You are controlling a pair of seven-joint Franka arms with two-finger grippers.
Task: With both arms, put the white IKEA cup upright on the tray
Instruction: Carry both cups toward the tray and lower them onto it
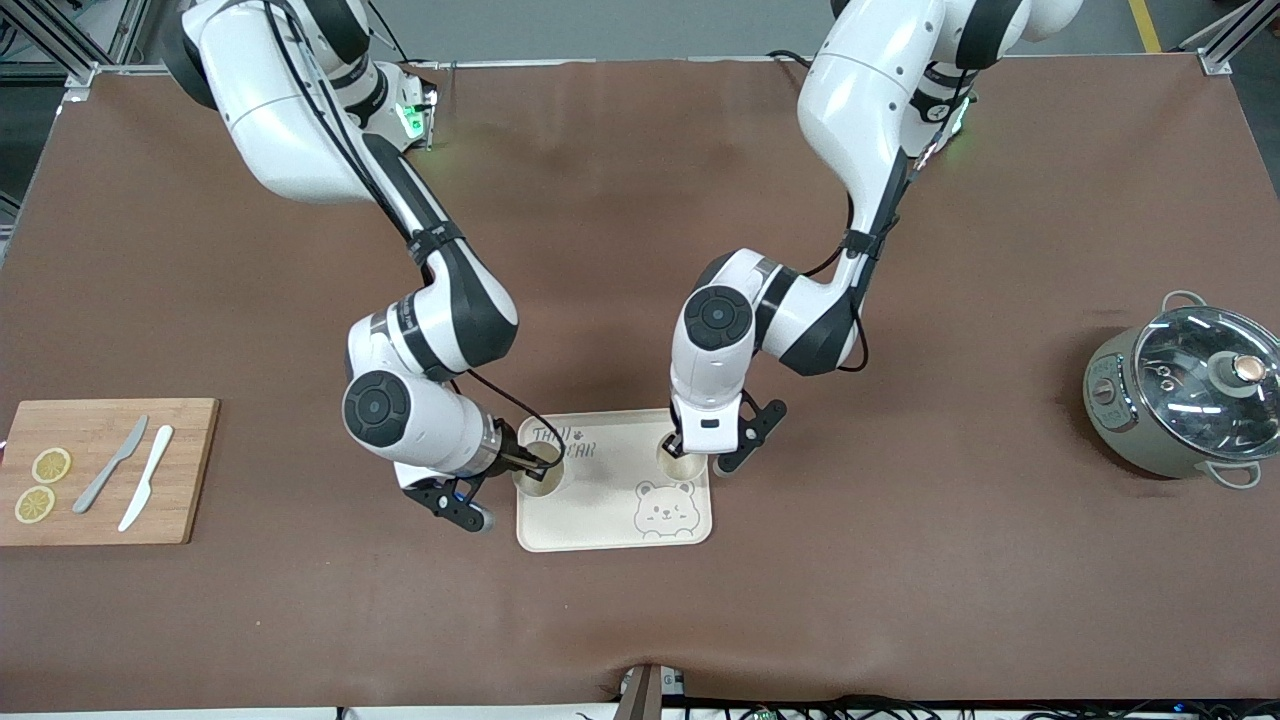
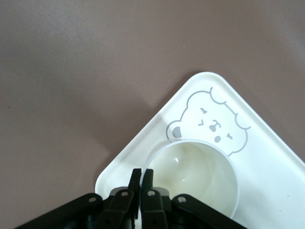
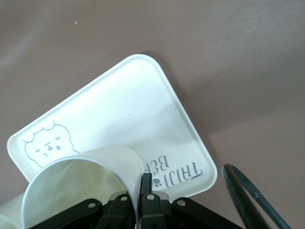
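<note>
The cream tray [image 1: 600, 500] with bear drawing and lettering lies mid-table. Two white cups sit at its ends, mouths up. My right gripper [image 1: 533, 462] is shut on the rim of the cup [image 1: 540, 472] by the lettering, toward the right arm's end. In the right wrist view, this cup [image 3: 86, 181] leans over the tray [image 3: 119, 109], its wall pinched in the right gripper [image 3: 145, 179]. My left gripper [image 1: 680, 447] is shut on the rim of the other cup [image 1: 684, 462]. The left wrist view shows that cup [image 2: 195, 176] upright by the bear face on the tray [image 2: 267, 157], held by the left gripper [image 2: 142, 172].
A wooden cutting board [image 1: 105, 470] with two lemon slices and two knives lies at the right arm's end of the table. A grey-green pot with a glass lid [image 1: 1185, 400] stands at the left arm's end. A dark cable [image 3: 248, 195] loops beside the right gripper.
</note>
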